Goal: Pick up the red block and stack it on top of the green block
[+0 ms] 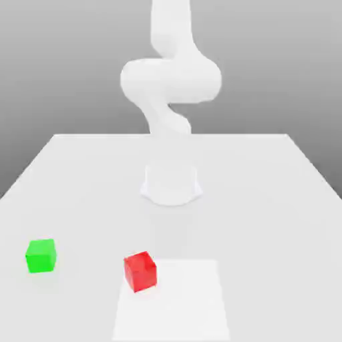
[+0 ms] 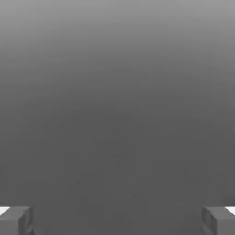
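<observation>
Red block (image 1: 139, 271) and green block (image 1: 41, 256) rest apart, neither stacked.

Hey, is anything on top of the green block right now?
No. The green block has a bare top and sits alone on the table. The red block rests apart from it, toward the exterior view's right. The green block's underside can't be seen.

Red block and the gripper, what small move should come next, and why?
Probably bring the open gripper over the red block and start lowering. In the hand view nothing sits between the wide-apart fingertips; in the exterior view the red block lies alone on the table, apart from the green block toward that view's left.
</observation>
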`<action>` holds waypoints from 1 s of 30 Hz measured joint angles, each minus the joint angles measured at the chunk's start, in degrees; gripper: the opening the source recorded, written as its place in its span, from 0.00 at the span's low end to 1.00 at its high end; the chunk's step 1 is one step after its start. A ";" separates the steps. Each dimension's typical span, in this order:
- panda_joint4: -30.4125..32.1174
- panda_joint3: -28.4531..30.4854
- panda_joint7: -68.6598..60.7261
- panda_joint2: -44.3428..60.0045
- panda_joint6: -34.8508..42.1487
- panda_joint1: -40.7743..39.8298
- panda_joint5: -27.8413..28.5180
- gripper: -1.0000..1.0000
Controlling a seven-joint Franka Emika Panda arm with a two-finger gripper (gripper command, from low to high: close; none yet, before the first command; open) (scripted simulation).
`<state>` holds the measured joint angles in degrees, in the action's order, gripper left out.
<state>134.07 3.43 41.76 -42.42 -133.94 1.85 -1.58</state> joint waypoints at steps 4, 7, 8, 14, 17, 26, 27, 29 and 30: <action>3.77 4.94 -6.68 6.02 -3.54 2.89 -2.54 0.50; 6.48 7.87 -11.43 10.62 -6.05 4.82 -4.27 0.50; 7.38 8.73 -12.98 12.17 -6.89 5.43 -4.80 0.50; 12.79 12.82 -21.75 21.48 -11.98 8.61 -7.37 0.50; 15.50 13.85 -25.82 25.99 -14.52 9.43 -8.23 0.50; 23.82 15.28 -33.52 37.36 -22.66 9.35 -4.58 0.50; 24.76 15.27 -33.73 38.33 -23.57 8.84 -3.26 0.50; 26.62 15.58 -33.31 40.03 -25.40 7.68 0.53 0.50; 27.02 15.62 -33.20 40.63 -26.00 7.36 1.66 0.50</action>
<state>161.09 19.05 8.56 -1.78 -159.94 9.21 0.09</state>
